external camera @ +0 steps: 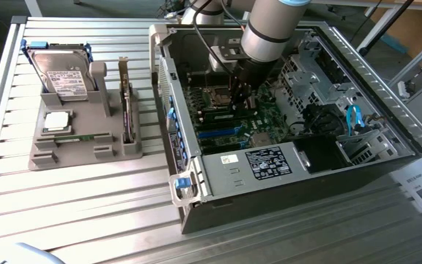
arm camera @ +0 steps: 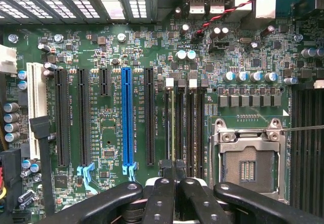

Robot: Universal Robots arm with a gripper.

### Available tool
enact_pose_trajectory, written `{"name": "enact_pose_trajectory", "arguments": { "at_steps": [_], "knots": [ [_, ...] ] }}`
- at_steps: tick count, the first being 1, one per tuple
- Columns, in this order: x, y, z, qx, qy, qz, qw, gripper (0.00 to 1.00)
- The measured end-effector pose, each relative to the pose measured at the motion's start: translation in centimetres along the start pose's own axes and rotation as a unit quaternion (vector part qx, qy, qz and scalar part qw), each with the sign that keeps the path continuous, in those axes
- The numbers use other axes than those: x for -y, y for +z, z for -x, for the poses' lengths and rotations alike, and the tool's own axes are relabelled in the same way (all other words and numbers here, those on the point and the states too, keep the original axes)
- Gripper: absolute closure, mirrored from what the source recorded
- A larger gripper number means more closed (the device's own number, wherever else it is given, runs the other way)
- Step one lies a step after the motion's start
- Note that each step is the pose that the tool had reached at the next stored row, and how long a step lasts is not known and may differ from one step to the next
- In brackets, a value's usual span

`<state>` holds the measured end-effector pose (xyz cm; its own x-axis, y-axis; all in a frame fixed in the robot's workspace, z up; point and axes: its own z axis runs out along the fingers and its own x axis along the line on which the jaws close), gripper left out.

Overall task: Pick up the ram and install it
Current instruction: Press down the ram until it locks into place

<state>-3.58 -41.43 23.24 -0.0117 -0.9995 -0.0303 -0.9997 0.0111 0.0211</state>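
A: We start with the desk (external camera: 86, 209): ribbed metal, with broad open room near us and on the exterior view's left.

B: The open computer case (external camera: 226, 176) takes up the exterior view's right. Its walls rise on every side, so we see free room only from above.

A: The arm (external camera: 270, 27) reaches down through that opening. It hides part of the motherboard (arm camera: 111, 46) behind it.

B: On the exterior view's left stands a grey holder (external camera: 72, 157), well apart from the case. It carries a hard drive (external camera: 64, 74) upright at the far end and an expansion card (external camera: 128, 110) on edge.

A: We also see a square silver processor (external camera: 57, 121) there. Just nearer, a second ram stick (external camera: 75, 138) lies flat, half sunk in its groove.

B: The gripper (external camera: 239, 102) hangs low inside the case. In the wrist view the gripper (arm camera: 173, 171) sits between the blue slot (arm camera: 127, 117) and the empty processor socket (arm camera: 248, 163).

A: Its fingers (arm camera: 166, 183) are pressed together with no gap.

B: The ram (arm camera: 173, 122) stands edge-on in a narrow slot with white clips, right under the fingertips. We see only a thin pale line.

A: From outside, the ram (external camera: 218, 114) is a dark green strip beside the gripper.

B: We cannot tell whether the fingers pinch its top edge or merely meet above it.
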Motion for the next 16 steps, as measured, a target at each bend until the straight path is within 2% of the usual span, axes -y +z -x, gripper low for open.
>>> {"name": "enact_pose_trajectory", "arguments": {
  "at_steps": [16],
  "knots": [
    [0.0,0.13,-0.03,0.0004,0.0,-0.0005,1.0,0.9]
  ]
}}
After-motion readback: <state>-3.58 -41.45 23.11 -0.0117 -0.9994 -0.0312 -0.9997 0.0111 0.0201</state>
